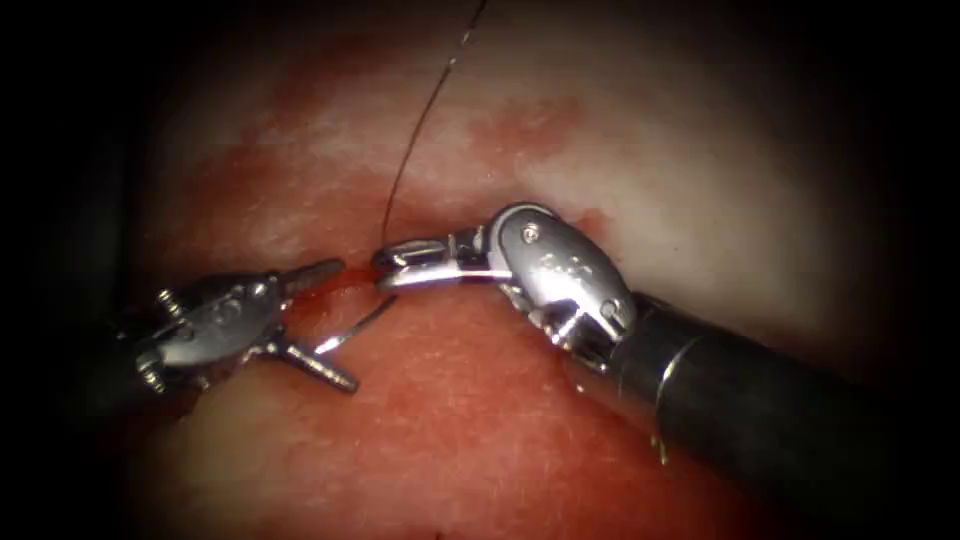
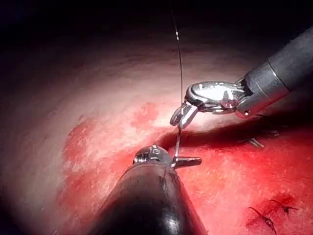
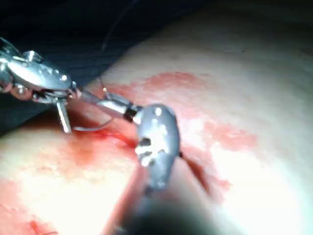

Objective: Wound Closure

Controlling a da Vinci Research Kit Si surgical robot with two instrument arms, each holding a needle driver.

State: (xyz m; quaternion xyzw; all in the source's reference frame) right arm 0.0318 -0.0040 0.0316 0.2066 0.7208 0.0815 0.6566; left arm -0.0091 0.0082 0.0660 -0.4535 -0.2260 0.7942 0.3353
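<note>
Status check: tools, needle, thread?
Left tool fingers open around needle, holding nothing. Right tool shut on needle near the cut. Thread trails upward.

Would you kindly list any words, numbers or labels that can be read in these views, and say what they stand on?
None can be read.
Right tool's wrist housing: faint engraved marks, too blurred to read.
Left tool's wrist: a small mark, illegible.
The tissue, needle and thread carry no text.
</note>
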